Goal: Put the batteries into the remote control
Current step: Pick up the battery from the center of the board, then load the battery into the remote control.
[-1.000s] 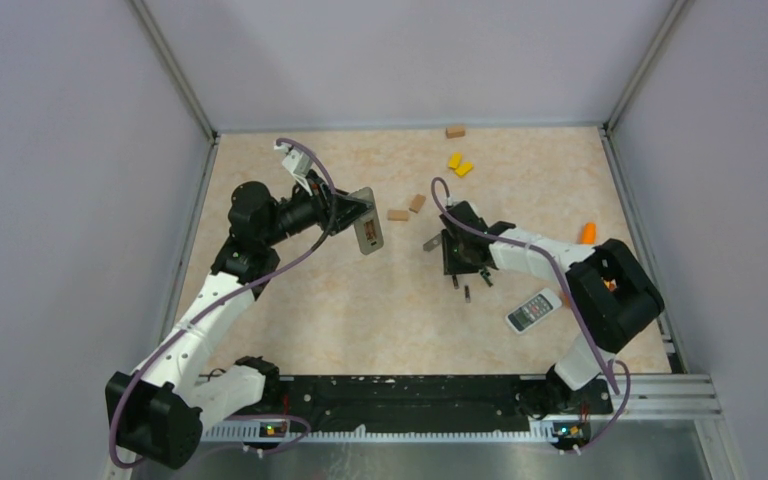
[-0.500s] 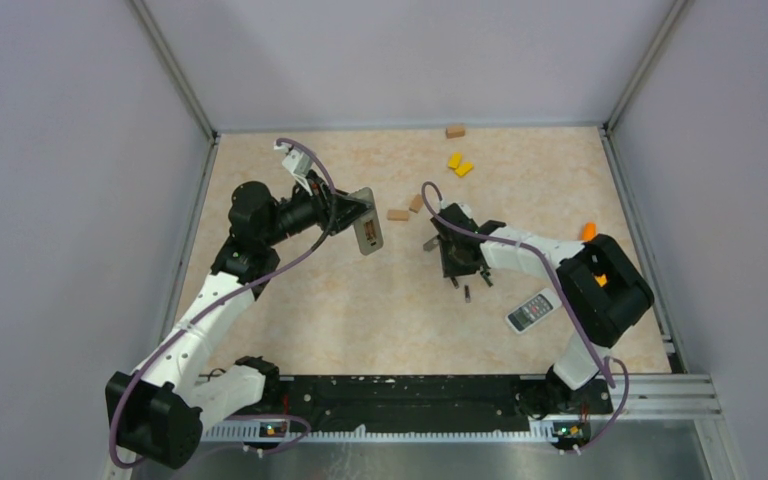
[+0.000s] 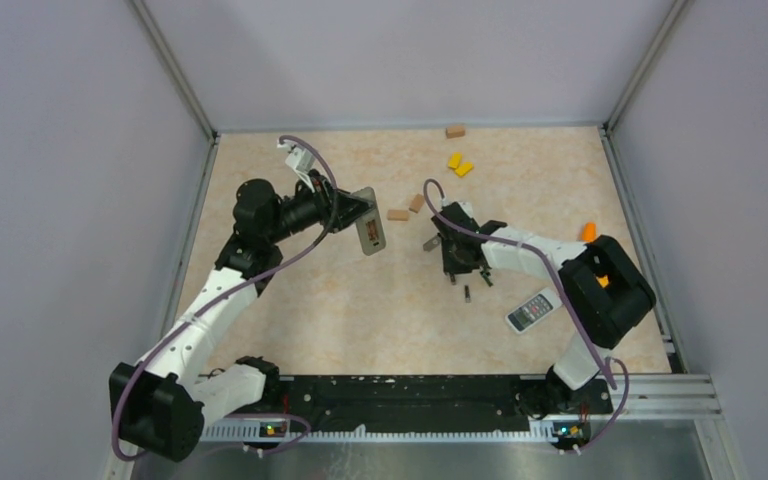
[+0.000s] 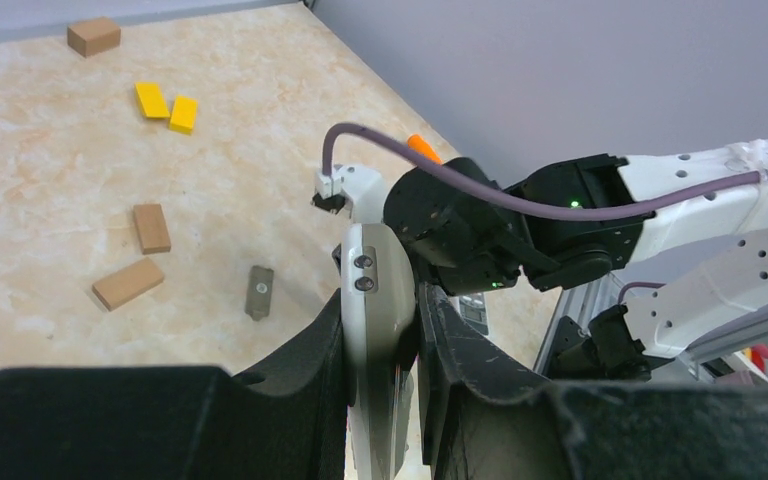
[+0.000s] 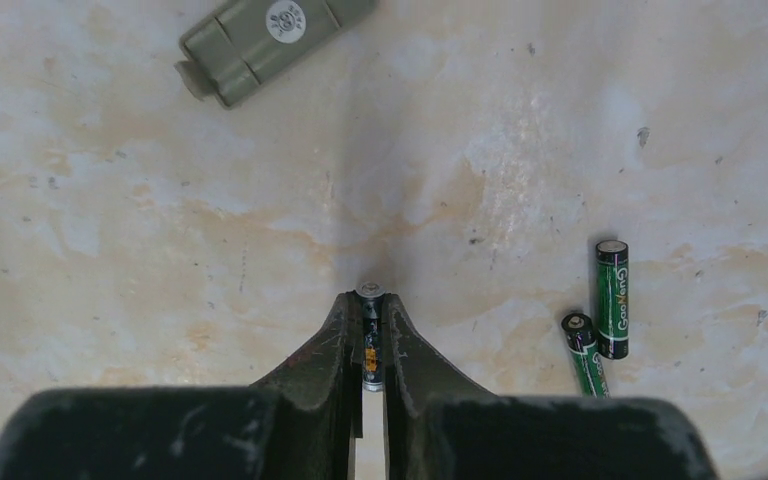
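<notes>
Right wrist: the right pincer point(image 5: 369, 300) is clamped on one battery point(image 5: 370, 340) (end protruding).

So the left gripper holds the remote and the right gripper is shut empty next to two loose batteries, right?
Not empty: the right wrist view shows the right gripper shut on a battery. The left gripper does hold the remote, and two loose batteries lie beside.

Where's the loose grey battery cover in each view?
Top external: grey battery cover mid-table, just left of the right hand.
Left wrist: on the table, left of the held remote.
Right wrist: top edge, left of centre.
Landmark: two brown blocks beside it, in top external and left wrist only.
</notes>
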Motion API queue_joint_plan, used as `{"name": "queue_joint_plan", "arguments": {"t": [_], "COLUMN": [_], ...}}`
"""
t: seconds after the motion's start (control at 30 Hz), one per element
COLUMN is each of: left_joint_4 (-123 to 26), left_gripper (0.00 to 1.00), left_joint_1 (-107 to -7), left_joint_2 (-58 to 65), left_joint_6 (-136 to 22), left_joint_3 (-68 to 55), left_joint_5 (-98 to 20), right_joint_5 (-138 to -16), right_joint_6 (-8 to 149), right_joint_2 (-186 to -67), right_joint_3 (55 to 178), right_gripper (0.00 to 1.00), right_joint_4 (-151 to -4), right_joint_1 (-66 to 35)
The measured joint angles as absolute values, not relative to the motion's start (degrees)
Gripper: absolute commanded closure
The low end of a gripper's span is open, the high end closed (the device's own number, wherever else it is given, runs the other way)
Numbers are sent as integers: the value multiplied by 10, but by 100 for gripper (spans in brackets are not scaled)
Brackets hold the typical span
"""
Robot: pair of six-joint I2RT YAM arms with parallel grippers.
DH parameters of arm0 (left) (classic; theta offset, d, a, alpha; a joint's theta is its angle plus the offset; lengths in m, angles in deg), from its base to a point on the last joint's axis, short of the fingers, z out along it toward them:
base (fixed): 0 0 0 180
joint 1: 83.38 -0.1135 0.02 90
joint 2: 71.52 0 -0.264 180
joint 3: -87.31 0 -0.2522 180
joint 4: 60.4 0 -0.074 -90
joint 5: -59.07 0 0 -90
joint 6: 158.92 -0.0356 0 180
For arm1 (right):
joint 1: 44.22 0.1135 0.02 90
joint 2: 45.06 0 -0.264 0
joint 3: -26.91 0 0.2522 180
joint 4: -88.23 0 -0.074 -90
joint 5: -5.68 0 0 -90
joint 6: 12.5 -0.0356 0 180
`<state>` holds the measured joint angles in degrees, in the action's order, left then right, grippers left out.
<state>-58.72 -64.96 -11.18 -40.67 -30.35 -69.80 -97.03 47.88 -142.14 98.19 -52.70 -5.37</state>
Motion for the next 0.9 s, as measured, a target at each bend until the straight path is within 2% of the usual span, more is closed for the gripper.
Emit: {"name": "queue_joint_plan", "arguments": {"t": [0.2,0.47,0.67,0.9], "left_joint_4": [-623,-701,-738,-722], "left_gripper": [100,100,100,100], "left_joint_1": [-650,-650,-650,-650], "left_joint_2": [-54,32,50,50], "left_joint_6": [-331,-198,-138,-99], "left_joint_3": [-306,-314,-332,-331], "left_joint_5": [-699,-719,-731,-740], "right_joint_5": [-950,-862,-814,-797], "right_joint_6": [484,484,483,492], "right_joint_2": [-1325,-1152,-1120,-1119], "right_joint_3": [959,909,882,879], "right_gripper": [100,100,100,100], "right_joint_4": [-597,-808,-926,-974], "right_joint_1": [-54,-41,-6,9]}}
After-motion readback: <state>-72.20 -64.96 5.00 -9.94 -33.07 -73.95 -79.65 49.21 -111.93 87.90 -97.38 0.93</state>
